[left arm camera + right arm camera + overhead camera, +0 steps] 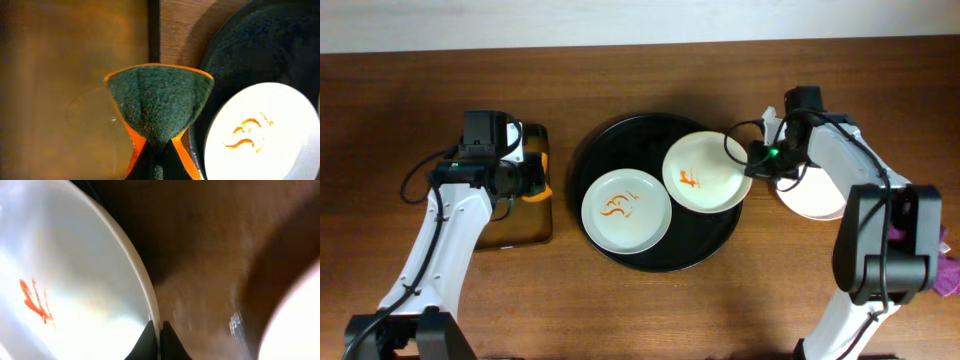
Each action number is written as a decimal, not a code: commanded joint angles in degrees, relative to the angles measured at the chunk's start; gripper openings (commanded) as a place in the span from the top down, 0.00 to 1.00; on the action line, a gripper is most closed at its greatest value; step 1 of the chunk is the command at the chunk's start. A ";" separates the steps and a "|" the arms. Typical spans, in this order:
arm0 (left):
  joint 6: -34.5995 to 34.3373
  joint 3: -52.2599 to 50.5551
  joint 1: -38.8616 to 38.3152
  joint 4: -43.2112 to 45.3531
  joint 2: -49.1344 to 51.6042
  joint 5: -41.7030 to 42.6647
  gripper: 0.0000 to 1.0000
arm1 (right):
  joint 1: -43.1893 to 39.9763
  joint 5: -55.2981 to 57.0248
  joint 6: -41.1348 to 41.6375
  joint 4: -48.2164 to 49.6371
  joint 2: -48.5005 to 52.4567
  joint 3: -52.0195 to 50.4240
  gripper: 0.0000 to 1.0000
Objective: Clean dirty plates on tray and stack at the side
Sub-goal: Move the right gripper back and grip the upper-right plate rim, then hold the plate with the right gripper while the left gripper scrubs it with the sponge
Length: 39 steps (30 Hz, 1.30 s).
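Left hand (522, 178) is pressed together on a green-and-orange sponge (157, 102), pinching it at a fold so it fans out. It hangs over the right edge of a shallow brown tray (515, 228), just beside the black tray (660, 258). The brown tray holds nothing else I can make out.

The round black tray in the middle of the bench (400, 90) holds both dirty plates. The left plate (626, 209) lies flat with an orange smear (618, 208) and nothing touching it. The right plate (705, 172) also has an orange smear (689, 181), and it overlaps the tray's right rim.

Right hand (758, 156) pinches the right plate by its thin rim only, fingers (150, 340) closed across the edge. Just right of it a white plate (817, 203) sits on the bench, probably the clean stack; I can't tell how many are in it. A purple cloth (950, 270) is at the right edge.

Risks:
- The rim grip is shallow, so scrubbing pressure could lever the right plate out of the pinch and drop it onto the left plate or the tray.
- The sponge is held by a fold, so it may buckle or slip when pressed.
- The arms will meet over the tray and could collide.
- Sauce could spread onto the white plate when stacking.
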 commanded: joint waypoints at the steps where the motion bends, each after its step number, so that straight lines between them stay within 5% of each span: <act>1: -0.46 0.68 -0.76 1.97 -1.70 11.74 1.00 | 0.59 3.82 1.36 -4.79 -5.53 0.35 0.96; 12: -0.55 0.68 -25.35 14.34 0.07 14.19 1.00 | 10.25 3.85 2.91 -15.19 -5.75 0.17 0.96; 16: -6.82 0.68 -30.38 15.34 7.08 14.23 1.00 | 13.00 4.50 5.92 -15.10 -5.70 0.20 0.96; 22: -15.65 0.68 -34.03 16.35 11.93 14.40 1.00 | 12.90 4.52 5.90 -15.08 -5.70 0.17 0.96; 29: -18.25 0.68 -38.56 17.77 18.03 14.16 1.00 | 12.90 4.50 5.90 -15.13 -5.70 0.20 0.96; 33: -18.01 0.68 -37.22 17.79 18.43 1.60 1.00 | 12.90 4.55 5.88 -15.39 -5.70 0.17 0.96; 39: -18.03 0.68 -33.18 17.88 18.43 -1.62 1.00 | 12.90 4.59 5.88 -15.78 -5.70 0.20 0.96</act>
